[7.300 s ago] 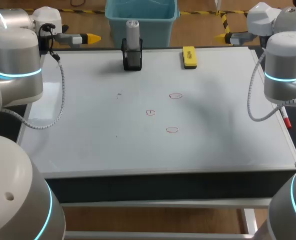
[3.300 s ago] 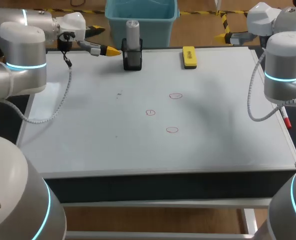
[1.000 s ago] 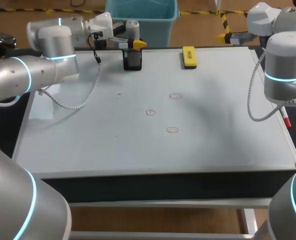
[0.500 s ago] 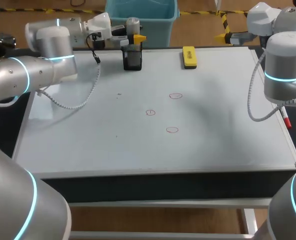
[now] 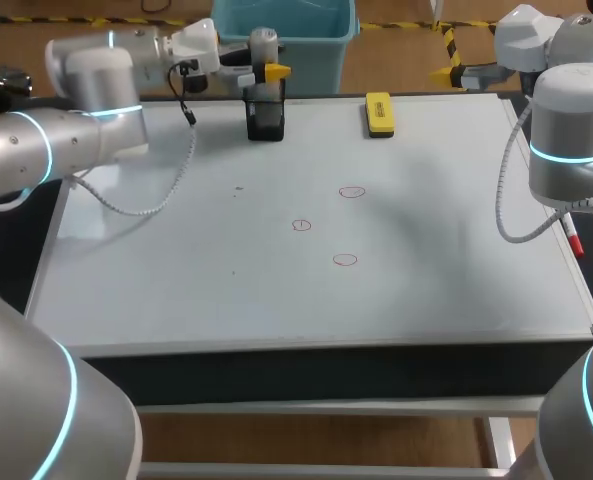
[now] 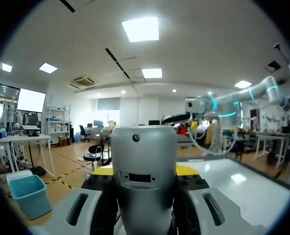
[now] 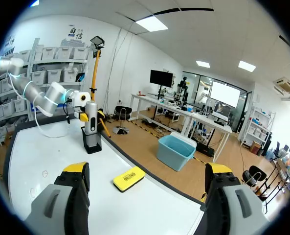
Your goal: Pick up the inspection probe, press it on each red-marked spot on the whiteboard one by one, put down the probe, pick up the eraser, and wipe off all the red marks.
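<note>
Standing upright in a black holder at the upper middle of the head view, the probe is at the far edge of the whiteboard. The left arm comes in from the upper left, and the left hand meets the probe's shaft above the holder. The left wrist view shows the grip: the grey shaft fills the gap with a finger pressed to each side, so this hand is clamped on it. The yellow eraser lies flat to the right of the holder, and three red rings mark the board's centre. The right hand hangs at the upper right. Its own wrist view shows its fingers spread wide apart, with the eraser ahead of them.
</note>
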Robot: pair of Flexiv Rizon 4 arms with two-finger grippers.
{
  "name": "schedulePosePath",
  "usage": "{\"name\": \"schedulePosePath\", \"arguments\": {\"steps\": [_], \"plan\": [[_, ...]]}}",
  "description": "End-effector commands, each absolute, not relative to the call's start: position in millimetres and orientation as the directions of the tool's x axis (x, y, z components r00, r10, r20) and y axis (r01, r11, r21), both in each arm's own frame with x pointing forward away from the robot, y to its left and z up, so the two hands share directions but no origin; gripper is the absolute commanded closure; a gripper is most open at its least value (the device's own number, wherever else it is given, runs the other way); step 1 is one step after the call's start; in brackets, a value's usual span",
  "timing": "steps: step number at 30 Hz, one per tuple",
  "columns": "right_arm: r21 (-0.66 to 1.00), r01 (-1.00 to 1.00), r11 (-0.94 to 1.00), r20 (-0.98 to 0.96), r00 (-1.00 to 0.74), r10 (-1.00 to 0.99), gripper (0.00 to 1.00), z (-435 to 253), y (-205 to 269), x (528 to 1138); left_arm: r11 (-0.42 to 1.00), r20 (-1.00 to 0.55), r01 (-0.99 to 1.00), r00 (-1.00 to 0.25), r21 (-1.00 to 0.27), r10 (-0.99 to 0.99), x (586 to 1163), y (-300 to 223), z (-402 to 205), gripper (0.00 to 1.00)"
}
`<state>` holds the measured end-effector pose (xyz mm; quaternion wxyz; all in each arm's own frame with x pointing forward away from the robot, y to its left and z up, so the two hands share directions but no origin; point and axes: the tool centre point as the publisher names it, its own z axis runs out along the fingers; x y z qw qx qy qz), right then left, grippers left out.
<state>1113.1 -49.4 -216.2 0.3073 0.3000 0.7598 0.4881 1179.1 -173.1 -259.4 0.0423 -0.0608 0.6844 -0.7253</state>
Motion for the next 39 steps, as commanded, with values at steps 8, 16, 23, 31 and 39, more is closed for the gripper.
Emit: {"name": "schedulePosePath", "arguments": {"steps": [8,16,23,31,39], "plan": [[0.926,0.157,0.345,-0.174,-0.632,0.755,0.00,-216.1,-49.7,1113.6,-0.015,0.055,-0.053,-0.990,-0.998,-0.132,1167.7,-174.6,-218.3,1.00],[0.926,0.157,0.345,-0.174,-0.632,0.755,0.00,-216.1,-49.7,1113.6,-0.023,0.024,-0.021,-0.989,-1.000,-0.143,1158.9,-169.9,-187.0,1.00],[0.926,0.157,0.345,-0.174,-0.632,0.755,0.00,-216.1,-49.7,1113.6,-0.065,-0.025,0.036,-0.988,-0.997,-0.153,1143.8,-156.7,-158.9,1.00],[0.926,0.157,0.345,-0.174,-0.632,0.755,0.00,-216.1,-49.7,1113.6,-0.064,-0.052,0.064,-0.985,-0.996,-0.166,1127.3,-131.5,-140.5,1.00],[0.926,0.157,0.345,-0.174,-0.632,0.755,0.00,-216.1,-49.7,1113.6,-0.031,-0.059,0.067,-0.975,-0.997,-0.215,1106.5,-95.6,-145.1,1.00]]}}
